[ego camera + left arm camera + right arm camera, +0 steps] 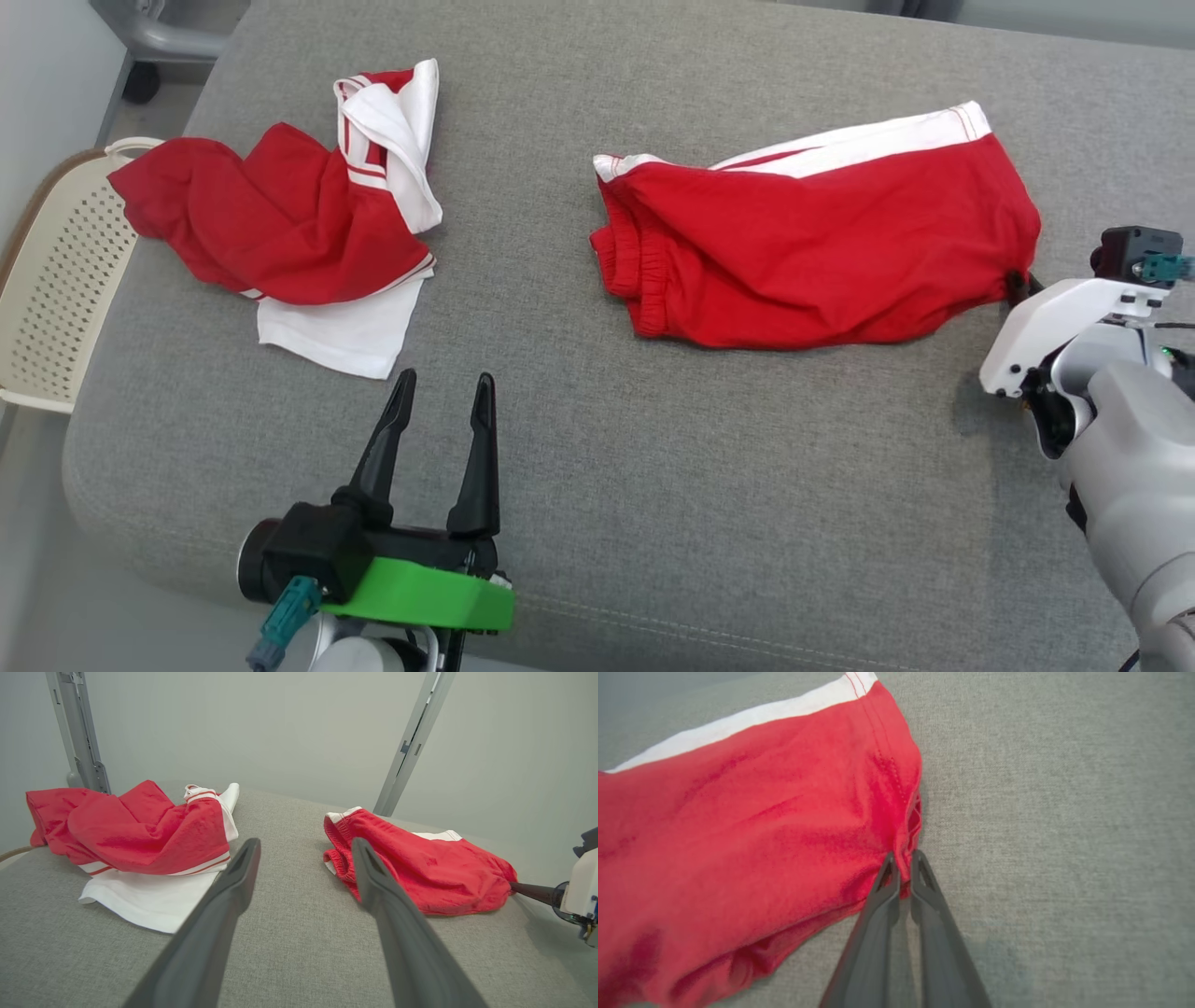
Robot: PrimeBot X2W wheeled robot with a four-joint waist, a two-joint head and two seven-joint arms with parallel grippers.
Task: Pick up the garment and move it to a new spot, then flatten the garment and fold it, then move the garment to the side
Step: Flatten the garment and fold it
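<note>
Grey woven cloth covers the broad padded surface (653,485) that carries everything. The red shorts (822,243) lie on it in the right half of the head view. They are loosely spread and rumpled, with the elastic waistband (635,271) toward the middle of the frame and a white side stripe (859,145) along their upper edge. The right gripper (902,863) is pinched narrowly on a small bunch of the hem (913,812) at the shorts' right-hand corner. It sits low, close to the surface, and the cloth puckers into the pinch.

That bite looks thin. The lift is probably best taken slowly and high enough for the waistband end to clear the surface before any carry sideways. A dragged garment could tug free or roll up on itself.

At the lower left of the head view the left gripper (446,378) has its jaws wide and holds nothing, well apart from the shorts. It could take the waistband end so the cloth hangs between both arms and lands flatter.

A second red-and-white garment (289,224) is heaped at the upper left, beside a cream perforated basket (56,280) at the left edge. The new spot should stay well away from that heap.
</note>
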